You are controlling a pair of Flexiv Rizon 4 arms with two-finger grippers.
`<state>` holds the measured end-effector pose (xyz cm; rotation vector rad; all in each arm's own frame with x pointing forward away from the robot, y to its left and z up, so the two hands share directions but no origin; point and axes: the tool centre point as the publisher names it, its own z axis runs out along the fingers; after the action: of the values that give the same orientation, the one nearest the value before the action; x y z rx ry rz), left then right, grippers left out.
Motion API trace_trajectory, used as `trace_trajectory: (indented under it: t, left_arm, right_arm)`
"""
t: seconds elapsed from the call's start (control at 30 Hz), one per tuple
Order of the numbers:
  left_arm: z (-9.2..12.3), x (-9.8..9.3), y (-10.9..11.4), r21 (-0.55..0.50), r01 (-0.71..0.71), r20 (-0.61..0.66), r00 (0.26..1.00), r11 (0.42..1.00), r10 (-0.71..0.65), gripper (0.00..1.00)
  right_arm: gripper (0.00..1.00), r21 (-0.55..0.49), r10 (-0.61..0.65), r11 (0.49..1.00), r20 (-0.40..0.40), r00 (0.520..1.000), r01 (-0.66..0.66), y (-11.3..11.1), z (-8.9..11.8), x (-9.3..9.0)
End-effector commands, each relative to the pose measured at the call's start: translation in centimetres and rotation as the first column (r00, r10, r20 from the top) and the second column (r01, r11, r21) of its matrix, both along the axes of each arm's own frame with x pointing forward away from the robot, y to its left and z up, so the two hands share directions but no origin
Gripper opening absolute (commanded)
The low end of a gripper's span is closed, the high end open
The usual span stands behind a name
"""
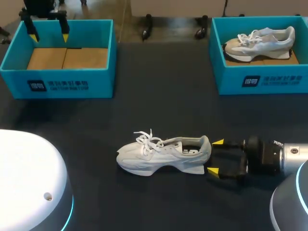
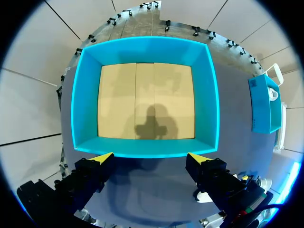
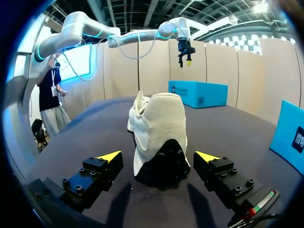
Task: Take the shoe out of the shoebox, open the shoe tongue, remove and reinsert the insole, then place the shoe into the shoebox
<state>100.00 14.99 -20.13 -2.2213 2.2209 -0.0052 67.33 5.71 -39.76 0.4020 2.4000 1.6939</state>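
Left hand (image 1: pixel 48 36) and right hand (image 1: pixel 215 156) have fingers spread.

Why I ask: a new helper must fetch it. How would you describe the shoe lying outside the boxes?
On the dark table, look nearer than the two blue boxes, to the open middle. A white shoe stands there on its sole, heel between the right gripper's open yellow-tipped fingers. Unlike the other shoe, with tan panels, it sits in no box.

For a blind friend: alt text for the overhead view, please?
A white shoe stands on the dark table, heel toward the open right hand. Behind, the left blue box is empty under the left hand; the right box holds another shoe.
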Motion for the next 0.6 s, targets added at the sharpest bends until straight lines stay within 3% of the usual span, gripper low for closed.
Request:
trace_trajectory:
  t: [0.03, 0.3, 0.6]
  left_arm:
    - [0.1, 0.0, 0.0, 0.001, 0.000, -0.002, 1.000, 1.000, 0.000, 1.00]
    - [0.1, 0.0, 0.0, 0.001, 0.000, -0.002, 1.000, 1.000, 0.000, 1.00]
    - [0.1, 0.0, 0.0, 0.001, 0.000, -0.002, 1.000, 1.000, 0.000, 1.00]
  right_arm:
    - [1.00, 0.011, 0.011, 1.000, 0.002, 1.000, -0.011, 0.4, -0.3, 0.8]
    - [1.00, 0.018, 0.035, 0.999, 0.011, 0.999, -0.035, 1.2, -0.5, 1.7]
    - [1.00, 0.034, 0.076, 0.996, 0.011, 0.997, -0.077, 2.9, -0.9, 1.3]
